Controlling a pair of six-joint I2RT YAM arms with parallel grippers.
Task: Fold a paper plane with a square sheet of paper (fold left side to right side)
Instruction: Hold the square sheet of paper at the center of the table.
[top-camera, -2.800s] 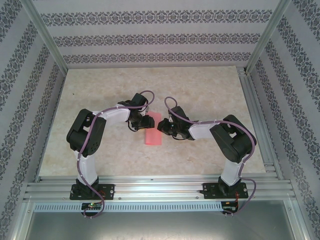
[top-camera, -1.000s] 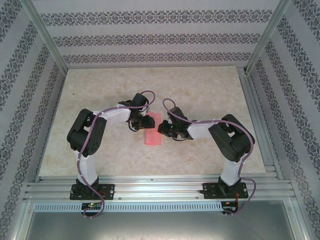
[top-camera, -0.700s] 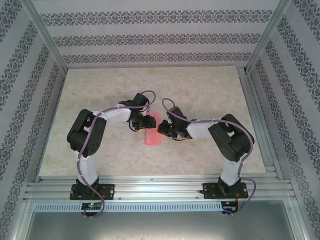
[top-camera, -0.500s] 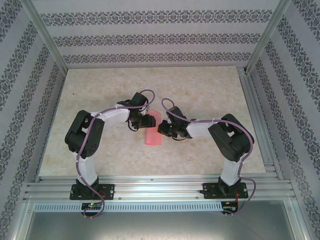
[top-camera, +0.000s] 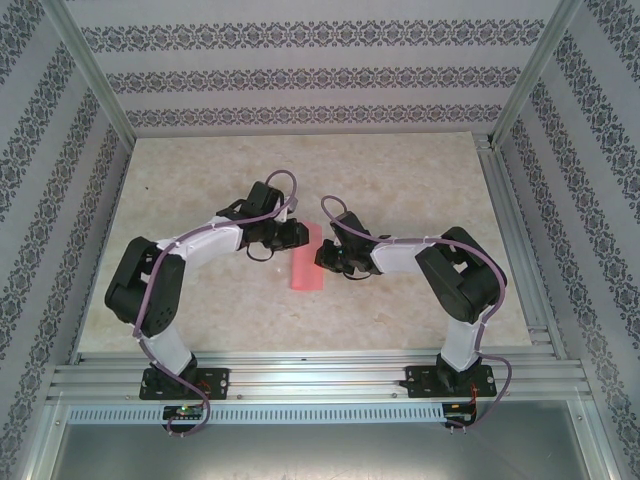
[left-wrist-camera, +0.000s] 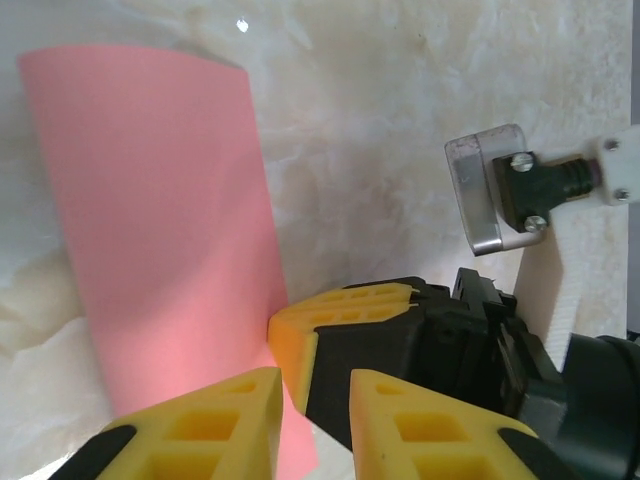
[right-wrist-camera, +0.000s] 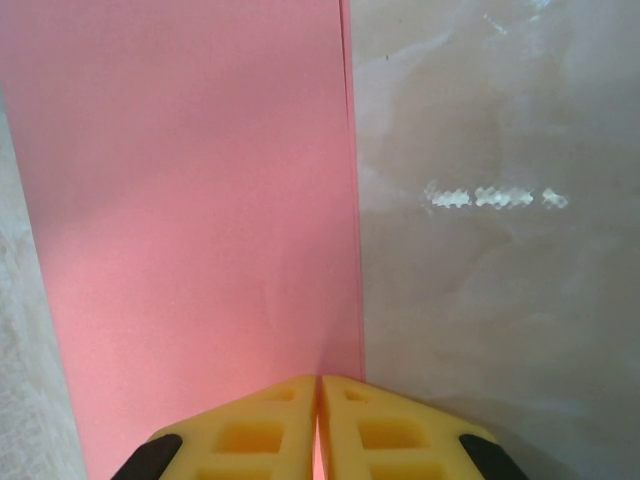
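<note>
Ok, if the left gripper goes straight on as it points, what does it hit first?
Probably a yellow finger of the right gripper, just ahead of the left gripper at the edge of the pink paper; depth is unclear, so it might pass above.

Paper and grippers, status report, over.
Right gripper shut, tips on paper edge. Left gripper jaws narrowly apart beside it, grip unclear. Folded paper lies as strip on table. Nothing in the way.
</note>
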